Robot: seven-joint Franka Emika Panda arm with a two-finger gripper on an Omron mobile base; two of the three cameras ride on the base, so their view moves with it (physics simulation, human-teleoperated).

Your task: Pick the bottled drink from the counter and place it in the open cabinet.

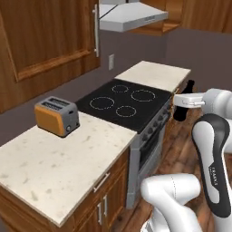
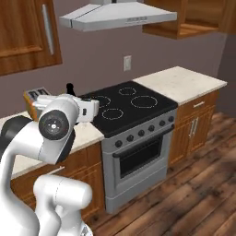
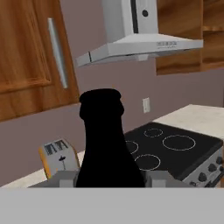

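Observation:
The bottled drink is a small black contoured bottle, held upright in the air over the floor just right of the stove. My gripper is shut on its body. In the hand view the bottle stands close and dark in the middle, between my fingers. Its cap pokes up behind my arm in the right base view. The open cabinet is a doorless brown wooden box high on the wall, right of the hood, above and beyond the bottle. The island counter is out of view.
A black stove sits between two beige speckled tops; the left one carries an orange toaster. A grey range hood hangs over the stove. A closed wooden cabinet door is on the left. Wood floor lies open to the right.

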